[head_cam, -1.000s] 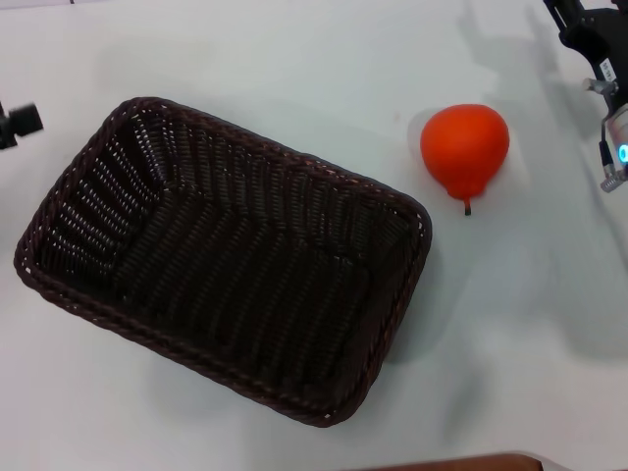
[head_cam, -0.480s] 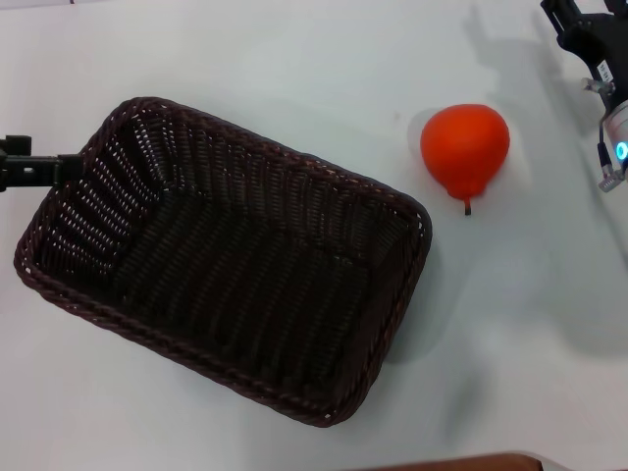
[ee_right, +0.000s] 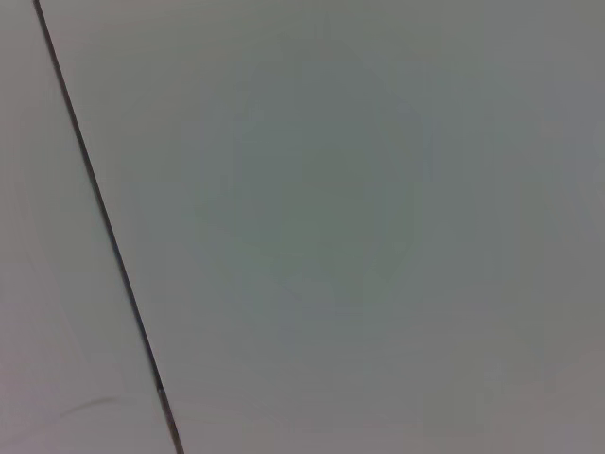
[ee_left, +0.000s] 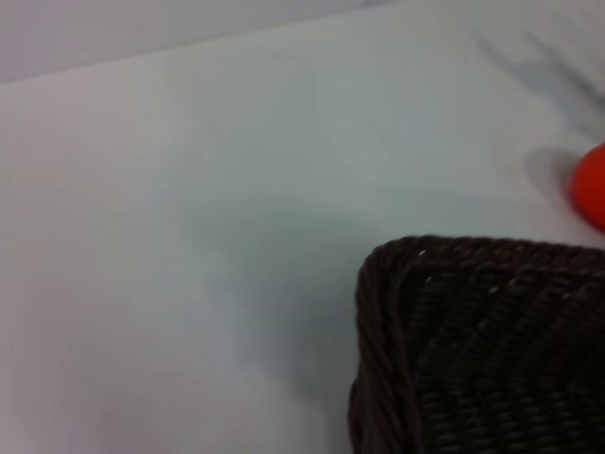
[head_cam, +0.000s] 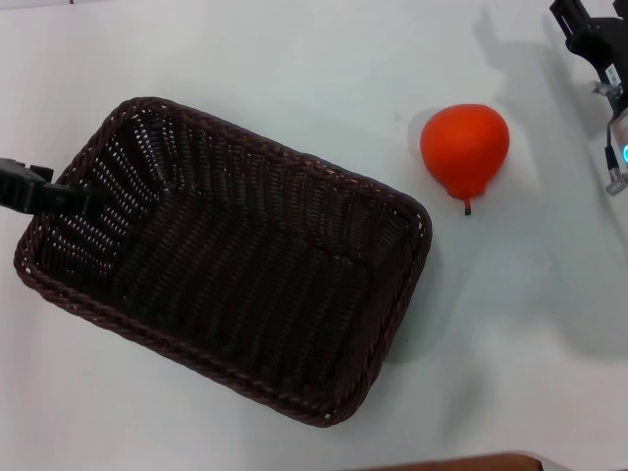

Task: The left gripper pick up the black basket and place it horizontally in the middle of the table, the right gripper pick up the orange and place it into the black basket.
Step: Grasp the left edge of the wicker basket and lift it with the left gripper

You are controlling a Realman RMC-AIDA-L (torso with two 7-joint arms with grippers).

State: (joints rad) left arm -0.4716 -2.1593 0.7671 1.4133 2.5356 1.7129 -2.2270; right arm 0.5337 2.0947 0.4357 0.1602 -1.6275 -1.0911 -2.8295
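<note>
Left gripper (head_cam: 44, 191) reaching over black basket's (head_cam: 235, 265) left-edge rim; grip state unclear. Orange (head_cam: 465, 147) near surface's (head_cam: 294, 69) right edge. Right gripper (head_cam: 599, 39) at far-right corner, state unclear.

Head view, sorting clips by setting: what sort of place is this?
Probably a lab tabletop set up for robot practice: a plain white table holding only a black basket and an orange, a robot pincer at either edge.

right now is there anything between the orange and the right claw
No. In the head view only bare white table separates the orange from the right claw.
</note>
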